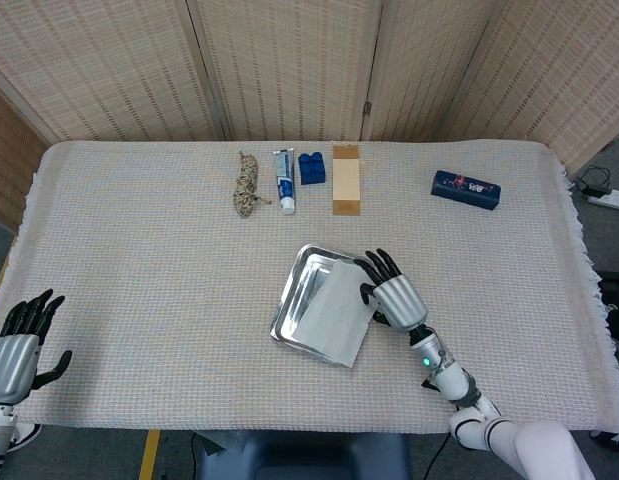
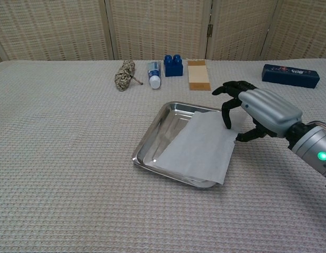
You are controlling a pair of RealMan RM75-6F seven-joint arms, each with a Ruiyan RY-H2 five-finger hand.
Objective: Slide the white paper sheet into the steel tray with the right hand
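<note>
The steel tray (image 1: 287, 293) (image 2: 155, 133) lies near the table's middle. The white paper sheet (image 1: 334, 315) (image 2: 197, 148) lies tilted over the tray's right half, its near right corner hanging past the rim. My right hand (image 1: 391, 291) (image 2: 262, 109) is at the sheet's far right corner and pinches that edge between a fingertip on top and the thumb at the side. My left hand (image 1: 19, 345) hangs off the table's near left corner with fingers apart and nothing in it; only the head view shows it.
Along the far side lie a rope bundle (image 1: 248, 185) (image 2: 124, 74), a toothpaste tube (image 1: 284, 181) (image 2: 154, 74), a blue brick (image 1: 311, 167) (image 2: 173, 65) and a wooden block (image 1: 346, 180) (image 2: 197, 74). A dark blue box (image 1: 466, 188) (image 2: 289, 75) lies far right.
</note>
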